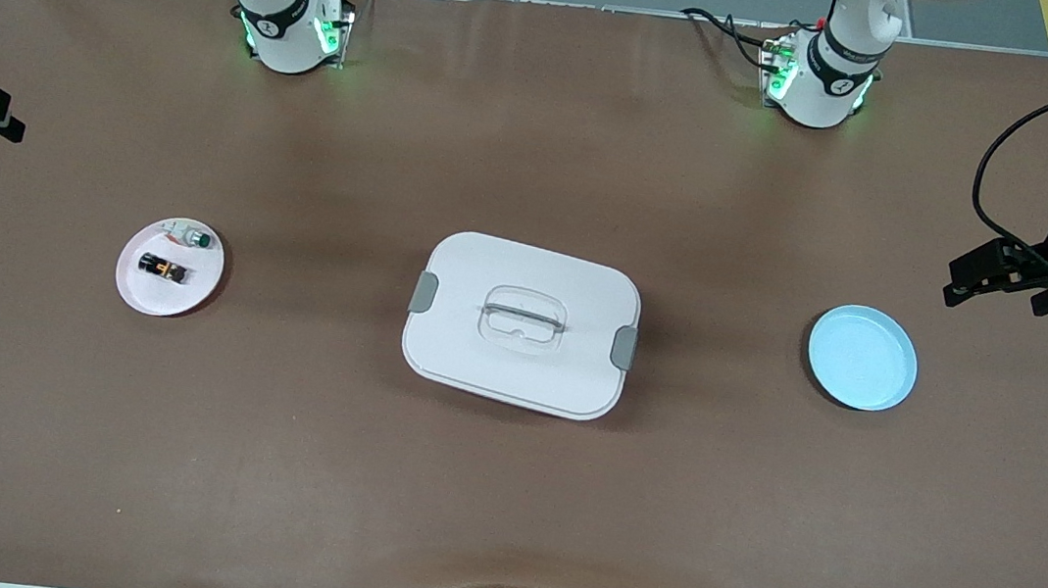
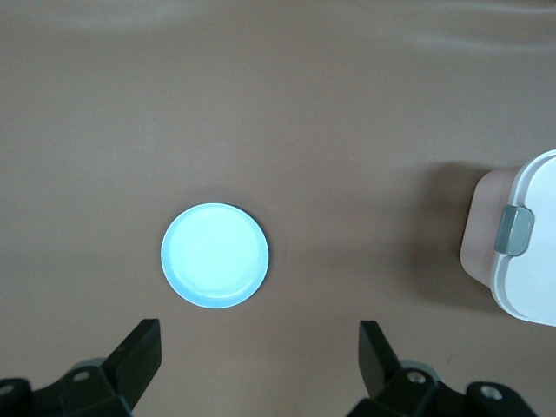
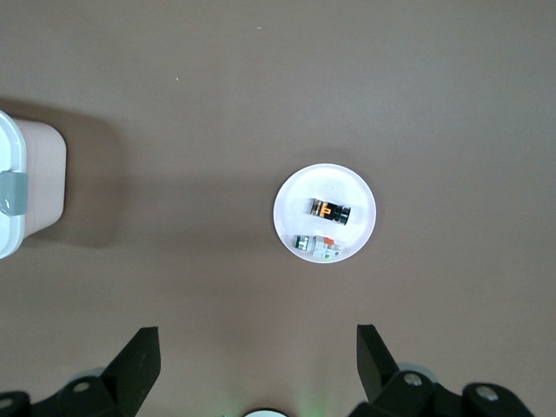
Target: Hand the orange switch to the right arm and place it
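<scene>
While both idle — left end effector (image 2: 256,360), right end effector (image 3: 256,360) wide, empty.

No readable text anywhere right now: nothing printed on the white lidded box (image 1: 521,323), the blue plate (image 1: 862,358) or the pinkish plate (image 1: 151,291). The dark bands on the two arm bases (image 1: 289,35) carry small white marks, but they're too tiny to make out as letters or numbers. The brown bench (image 1: 502,489) bears no label, sign or number either.
</scene>
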